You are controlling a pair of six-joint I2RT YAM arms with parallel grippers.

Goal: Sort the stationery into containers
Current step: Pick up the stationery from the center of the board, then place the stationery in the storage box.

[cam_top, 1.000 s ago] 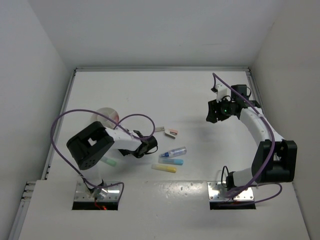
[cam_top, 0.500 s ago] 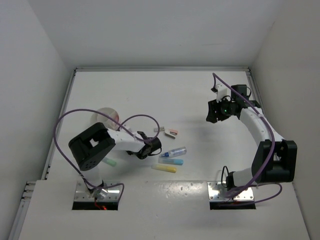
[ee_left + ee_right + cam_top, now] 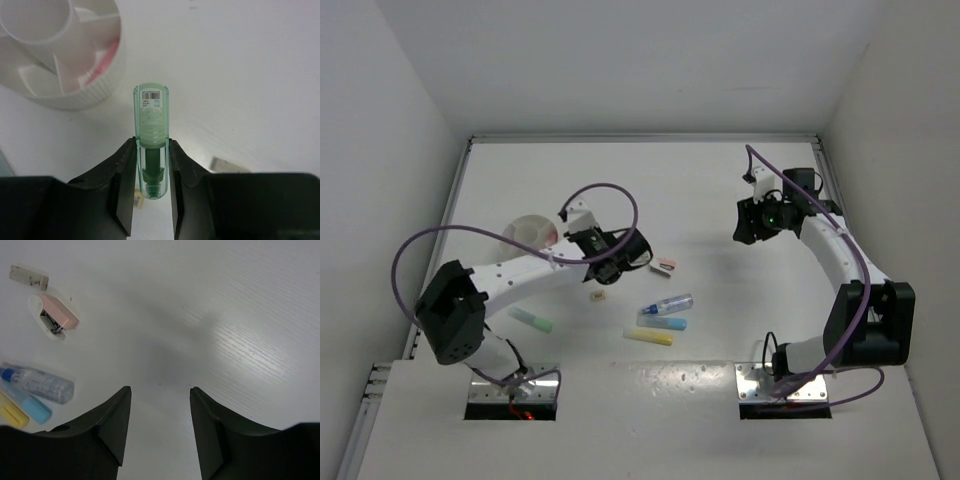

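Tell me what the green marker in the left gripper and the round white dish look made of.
The green marker: translucent glossy plastic, probably; inner parts show through the shell. The dish: likely opaque white plastic, ribbed outer wall, thin moulded dividers.

The left hand (image 3: 151, 162) has swung toward the white dish (image 3: 97, 94), apparently carrying up the green marker (image 3: 151, 120).

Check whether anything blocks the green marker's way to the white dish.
Nothing visible does. The left gripper holds the green marker near the white dish, and only bare table shows between them.
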